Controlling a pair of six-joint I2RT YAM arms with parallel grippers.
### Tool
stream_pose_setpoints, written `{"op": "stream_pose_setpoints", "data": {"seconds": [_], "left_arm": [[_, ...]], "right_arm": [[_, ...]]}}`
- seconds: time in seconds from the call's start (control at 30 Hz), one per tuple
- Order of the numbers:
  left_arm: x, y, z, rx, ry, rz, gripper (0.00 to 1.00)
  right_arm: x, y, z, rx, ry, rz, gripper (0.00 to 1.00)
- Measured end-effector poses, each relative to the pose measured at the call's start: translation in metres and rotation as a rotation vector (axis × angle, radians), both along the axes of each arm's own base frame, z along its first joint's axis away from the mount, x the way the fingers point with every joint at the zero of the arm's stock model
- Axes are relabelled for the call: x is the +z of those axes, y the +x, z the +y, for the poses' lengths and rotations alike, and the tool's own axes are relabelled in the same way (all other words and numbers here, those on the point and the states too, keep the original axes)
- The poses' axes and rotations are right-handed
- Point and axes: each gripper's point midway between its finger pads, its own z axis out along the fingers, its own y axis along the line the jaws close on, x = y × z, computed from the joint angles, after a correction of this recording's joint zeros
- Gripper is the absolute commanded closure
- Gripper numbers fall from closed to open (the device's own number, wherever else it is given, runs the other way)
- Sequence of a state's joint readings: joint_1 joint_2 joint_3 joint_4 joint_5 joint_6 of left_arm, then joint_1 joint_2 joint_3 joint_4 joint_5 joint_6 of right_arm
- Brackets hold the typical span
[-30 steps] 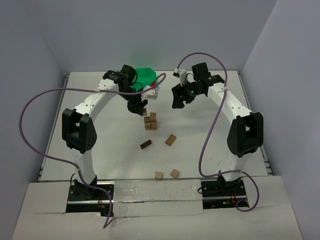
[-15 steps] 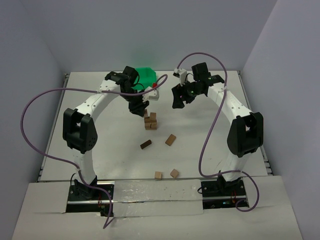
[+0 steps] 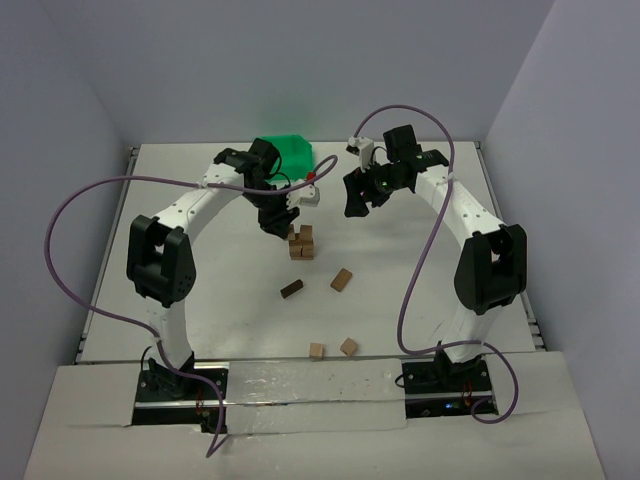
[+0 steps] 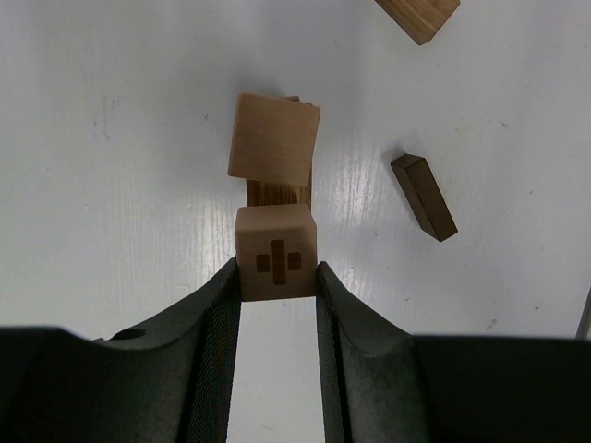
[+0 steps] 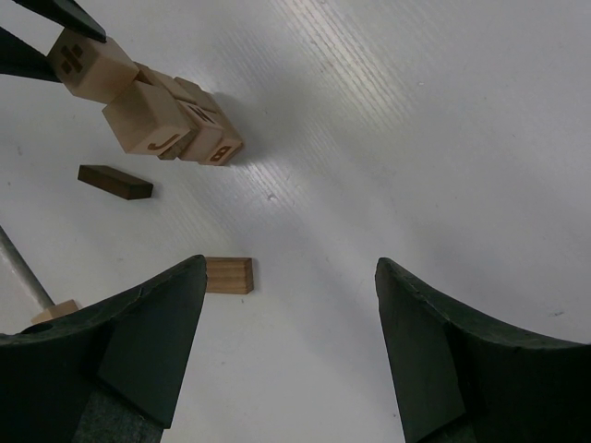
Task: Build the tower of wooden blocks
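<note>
In the top view, the left gripper (image 3: 283,224) is in the upper middle of the frame, just above and left of the wood block tower (image 3: 301,243). This tower is a small stack of light tan wooden cubes, and it stands on the white table (image 3: 200,300) a little above the centre. The right gripper (image 3: 355,197) hangs to the upper right of the tower, apart from it. A green plastic bin (image 3: 285,150) sits at the far edge. Below the tower lie a dark brown wooden bar (image 3: 292,289) and a light tan wooden block (image 3: 342,279). Near the bottom lies a small tan cube (image 3: 317,350) with a second tan cube (image 3: 348,346) beside it.

In the left wrist view, the two black fingers (image 4: 217,314) are narrow and hold a light tan wooden cube with a dark cross mark (image 4: 275,254), one finger on each side. Higher in the frame is the tower, seen from above with a plain tan top face. Whether the held cube touches it, I cannot tell. The dark bar lies at the right, tilted.

In the right wrist view, the fingers (image 5: 148,341) stand wide apart at the lower corners, and the white table shows between them. The tower is at the upper left, with dark letters on its cubes. The held cube is at its top, in the corner of the frame.
</note>
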State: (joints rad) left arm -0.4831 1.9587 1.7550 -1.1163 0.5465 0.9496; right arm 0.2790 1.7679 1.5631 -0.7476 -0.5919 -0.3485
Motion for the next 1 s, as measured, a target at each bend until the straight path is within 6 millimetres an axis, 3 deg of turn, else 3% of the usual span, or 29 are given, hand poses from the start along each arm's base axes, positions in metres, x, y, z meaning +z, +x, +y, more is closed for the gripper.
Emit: {"op": "stream_pose_setpoints", "data": {"seconds": [1.0], "left_arm": [[-0.0014,0.0003,-0.0051,-0.011,0.001,0.001,0.66]], "right_arm": [[-0.0026,-0.0021,0.0006,0.003,-0.002,0.007,0.19]]}}
